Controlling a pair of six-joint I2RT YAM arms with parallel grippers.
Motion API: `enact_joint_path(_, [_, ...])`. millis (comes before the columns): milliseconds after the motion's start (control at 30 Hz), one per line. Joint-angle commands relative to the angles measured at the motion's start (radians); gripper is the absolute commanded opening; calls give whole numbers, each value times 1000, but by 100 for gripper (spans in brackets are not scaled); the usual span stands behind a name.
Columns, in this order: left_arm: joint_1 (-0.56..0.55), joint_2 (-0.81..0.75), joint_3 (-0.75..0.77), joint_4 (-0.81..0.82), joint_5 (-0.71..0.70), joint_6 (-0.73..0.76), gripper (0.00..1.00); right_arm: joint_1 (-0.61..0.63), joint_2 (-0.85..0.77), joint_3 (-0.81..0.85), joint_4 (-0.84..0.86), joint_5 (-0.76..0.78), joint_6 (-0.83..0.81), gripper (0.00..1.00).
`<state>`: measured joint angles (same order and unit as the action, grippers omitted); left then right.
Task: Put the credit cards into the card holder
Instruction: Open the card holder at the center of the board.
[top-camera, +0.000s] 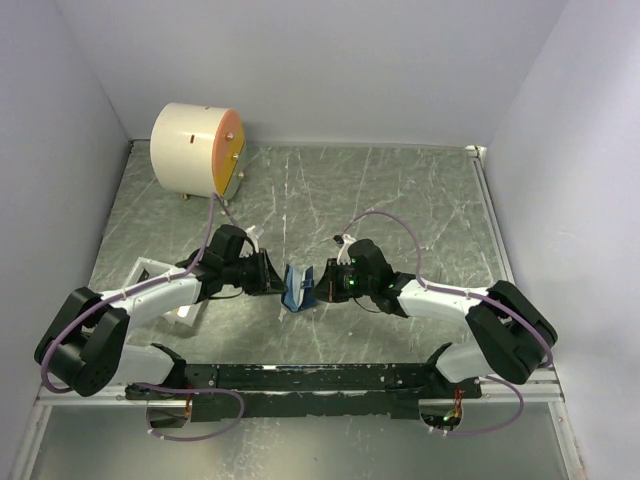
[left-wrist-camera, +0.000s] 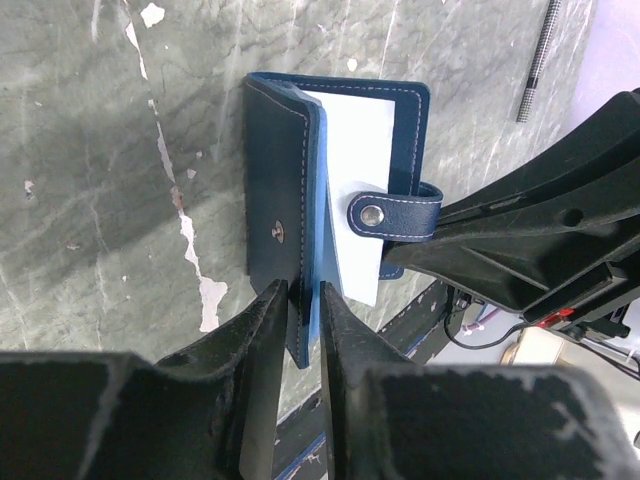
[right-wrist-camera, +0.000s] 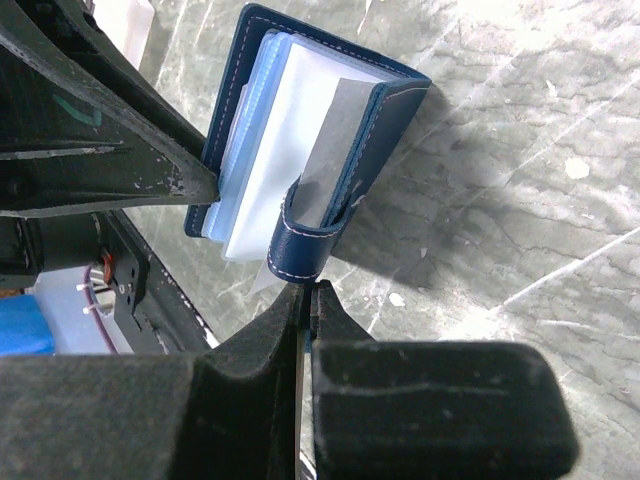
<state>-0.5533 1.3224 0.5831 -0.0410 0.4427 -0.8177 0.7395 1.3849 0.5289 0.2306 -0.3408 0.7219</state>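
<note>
**Card holder (left-wrist-camera: 285, 200) gripped, part open**

It sits between both pincers' tips, over the table (top-camera: 400, 200). Left gripper (left-wrist-camera: 303, 298) is clamped on the navy cover edge. Right gripper (right-wrist-camera: 307, 295) has its jaws together just beside the snap tab (right-wrist-camera: 300, 245); what it holds is unclear.

card holder (left-wrist-camera: 275, 180) | navy, pale-blue pockets inside | open, on edge | mid-table (top-camera: 400, 190)

The card holder (top-camera: 298, 290) stands on edge on the table (top-camera: 400, 200), between the left pincer (top-camera: 279, 279) and the right pincer (top-camera: 319, 285).
</note>
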Motion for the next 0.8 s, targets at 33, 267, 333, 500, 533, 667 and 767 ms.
enact_joint_path(33, [-5, 4, -9, 44, 17, 1, 30, -2, 5, -13, 53, -3, 3, 0])
enact_joint_path(267, [-5, 6, -9, 43, 12, 11, 27, -3, 12, -20, 63, 1, 7, 0])
enact_joint_path(333, [-5, 11, -13, 57, 19, 8, 24, -3, 22, -20, 71, -5, 8, 0])
enact_joint_path(500, [-5, 32, -26, 96, 38, -2, 25, -2, 53, -9, 108, -41, 26, 0])
enact_joint_path(533, [-5, 36, -24, 91, 34, 1, 25, -2, 54, -4, 105, -36, 24, 1])
enact_joint_path(667, [-5, 34, -13, 55, 13, 10, 14, -3, 35, 30, 14, 32, -1, 19])
enact_joint_path(767, [-5, 22, 0, 23, 0, 16, 7, -2, -15, 87, -128, 116, -24, 31])
